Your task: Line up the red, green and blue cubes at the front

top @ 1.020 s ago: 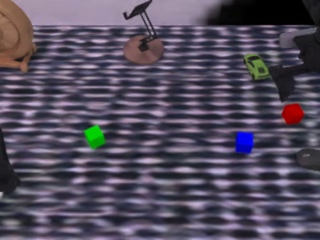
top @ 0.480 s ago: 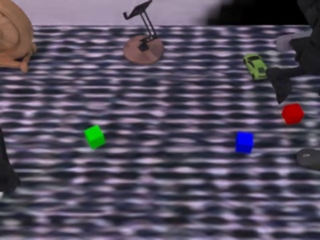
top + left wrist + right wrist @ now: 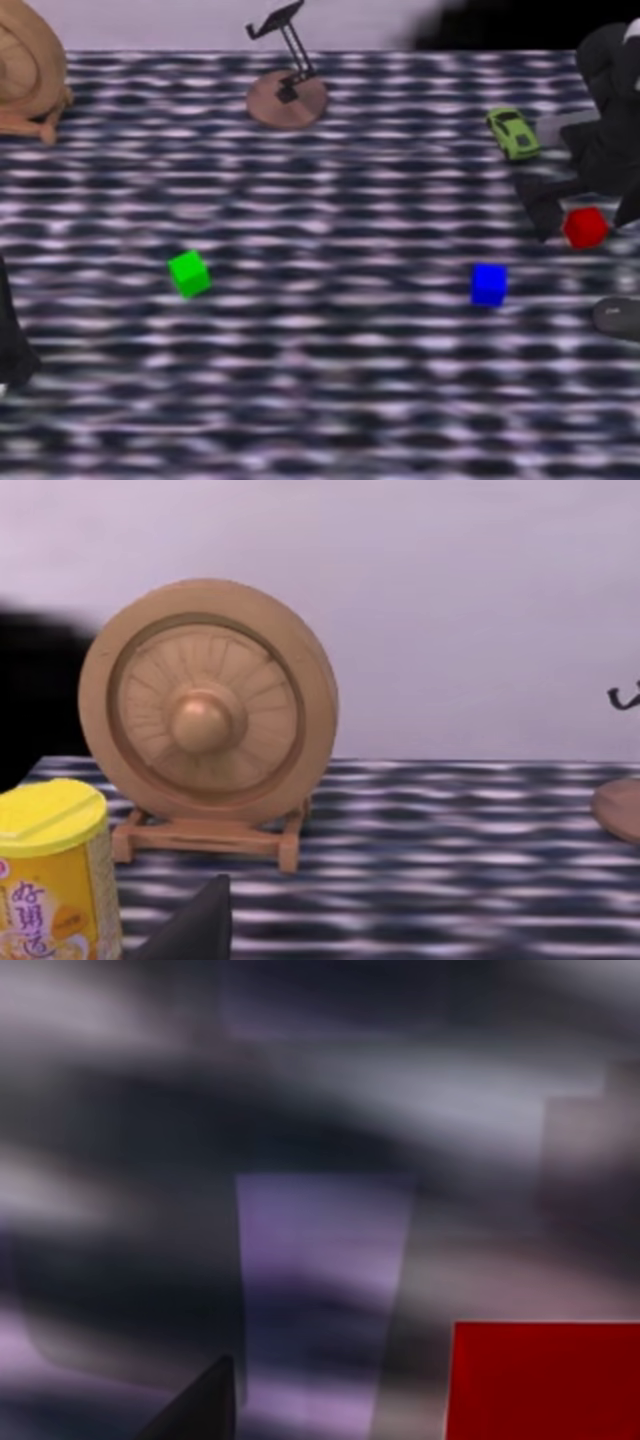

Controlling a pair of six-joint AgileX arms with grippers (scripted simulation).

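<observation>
Red cube (image 3: 585,228) ungrasped | right gripper (image 3: 584,212) spread open astride it | risk: off-centre closure knocks it aside | left arm parked

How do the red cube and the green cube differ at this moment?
The red cube sits at the table's right edge with the right gripper straddling it; the green cube lies left of centre with nothing near it. The red cube fills a corner of the right wrist view; the green cube appears in neither wrist view. Both are plain, equal-sized cubes resting on the table.
</observation>
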